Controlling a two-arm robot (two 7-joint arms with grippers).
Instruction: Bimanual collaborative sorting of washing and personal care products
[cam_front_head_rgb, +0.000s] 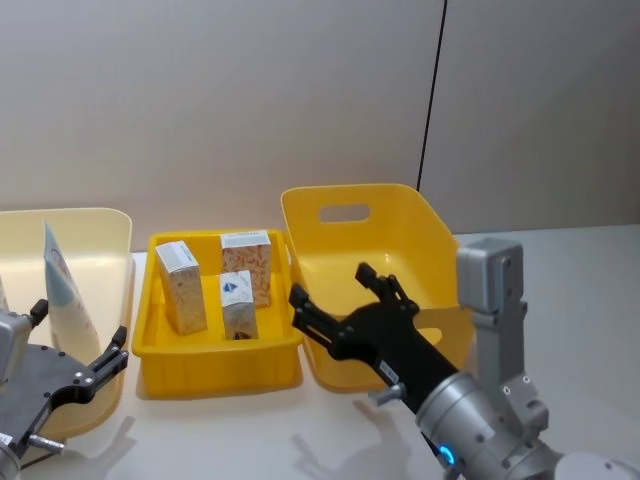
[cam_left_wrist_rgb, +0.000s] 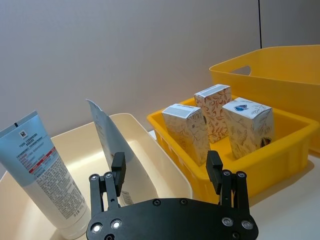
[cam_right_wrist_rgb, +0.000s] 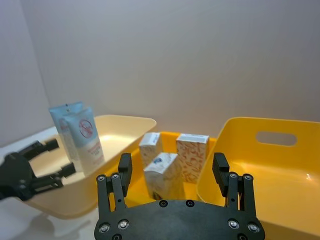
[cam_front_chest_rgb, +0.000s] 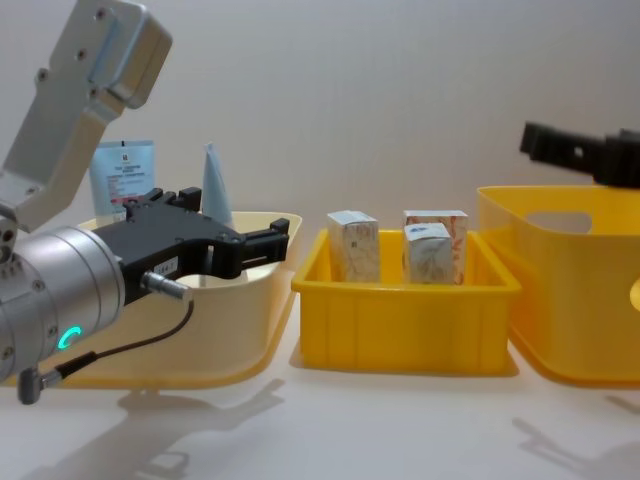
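- Two tubes (cam_left_wrist_rgb: 42, 175) are stood in the cream bin (cam_front_head_rgb: 105, 235), which is set at 9 o'clock from the tray (cam_front_head_rgb: 220, 365) in the head view.
- Their long axes are kept near vertical, with a slight lean. The flat crimped ends are pointed up and the thicker ends are rested on the bin floor.
- In the left wrist view one tube is turned broadside, with red marks on its face. The other is seen edge-on, just beside it.
- In the right wrist view a red round logo is shown on the nearer tube.
- Three cartons (cam_front_head_rgb: 246, 265) are stood in the tray, all upright with their long axes vertical. One is placed at 9 o'clock, one at 12 o'clock, and a shorter one just in front of that, toward 6 o'clock.
- The yellow bin (cam_front_head_rgb: 410, 235) is set just beside the tray, at 3 o'clock from it.
- The left gripper (cam_front_head_rgb: 80, 322) is held at the 6 o'clock side of the cream bin. Its fingers are spread wide around nothing and aimed toward the tubes.
- The right gripper (cam_front_head_rgb: 330, 283) is held above the yellow bin's near corner, at 4 o'clock from the tray. Its fingers are spread wide and empty, and are pointed toward 10 o'clock.
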